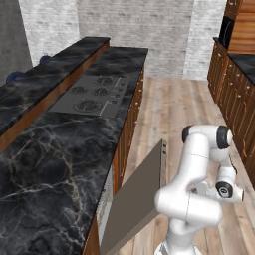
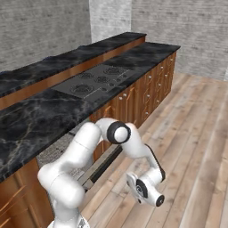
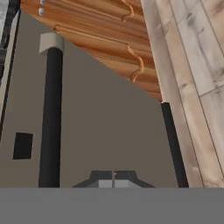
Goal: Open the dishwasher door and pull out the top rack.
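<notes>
Dishwasher door (image 1: 137,199) hangs half open; stiff hinged panel, best pulled by its black handle (image 3: 50,118). Gripper (image 3: 113,178) fully closed, holding nothing

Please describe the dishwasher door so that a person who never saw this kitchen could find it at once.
Start at the long black marble counter that carries the cooktop. Under its near end, beside the white robot arm, one flat panel leans out half-open over the wooden floor: the dishwasher door. It is plain matte grey-brown with a dark bar handle, unlike the reddish wooden cabinet fronts beside it.
</notes>
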{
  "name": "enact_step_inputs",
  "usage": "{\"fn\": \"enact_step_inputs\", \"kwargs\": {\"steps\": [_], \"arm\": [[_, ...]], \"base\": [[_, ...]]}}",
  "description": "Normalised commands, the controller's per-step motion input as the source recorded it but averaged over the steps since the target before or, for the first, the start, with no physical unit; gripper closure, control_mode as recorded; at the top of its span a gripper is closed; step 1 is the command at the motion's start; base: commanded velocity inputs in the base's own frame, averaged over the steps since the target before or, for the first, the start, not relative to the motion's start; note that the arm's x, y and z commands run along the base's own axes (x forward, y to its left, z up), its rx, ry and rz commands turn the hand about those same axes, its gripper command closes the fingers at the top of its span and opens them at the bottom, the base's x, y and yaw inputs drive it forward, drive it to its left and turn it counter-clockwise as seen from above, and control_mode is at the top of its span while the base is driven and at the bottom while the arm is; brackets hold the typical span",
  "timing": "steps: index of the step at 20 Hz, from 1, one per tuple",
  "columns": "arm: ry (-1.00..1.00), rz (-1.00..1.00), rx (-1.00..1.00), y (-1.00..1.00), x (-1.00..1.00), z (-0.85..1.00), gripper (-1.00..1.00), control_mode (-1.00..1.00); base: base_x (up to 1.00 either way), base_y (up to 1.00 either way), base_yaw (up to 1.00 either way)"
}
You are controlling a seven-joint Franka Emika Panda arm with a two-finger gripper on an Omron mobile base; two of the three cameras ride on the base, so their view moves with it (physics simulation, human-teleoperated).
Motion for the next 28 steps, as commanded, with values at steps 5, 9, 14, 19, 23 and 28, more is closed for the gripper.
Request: {"fn": "enact_step_inputs", "kwargs": {"steps": [5, 9, 14, 19, 23, 28], "arm": [[0.23, 0.00, -0.06, 0.21, 0.00, 1.00, -1.00, -1.00], [0.35, 0.00, -0.13, 0.24, 0.00, 0.91, -1.00, -1.00], [0.29, 0.00, -0.13, 0.26, 0.00, 0.94, -1.00, -1.00], [0.20, 0.00, -0.09, 0.59, 0.00, 0.98, -1.00, -1.00], [0.16, 0.00, 0.00, 0.61, 0.00, 0.96, -1.00, -1.00], [0.13, 0.00, 0.00, 0.49, 0.00, 0.95, -1.00, -1.00]], "base": [[0.00, 0.00, 0.00], [0.00, 0.00, 0.00], [0.00, 0.00, 0.00], [0.00, 0.00, 0.00], [0.00, 0.00, 0.00], [0.00, 0.00, 0.00]]}}
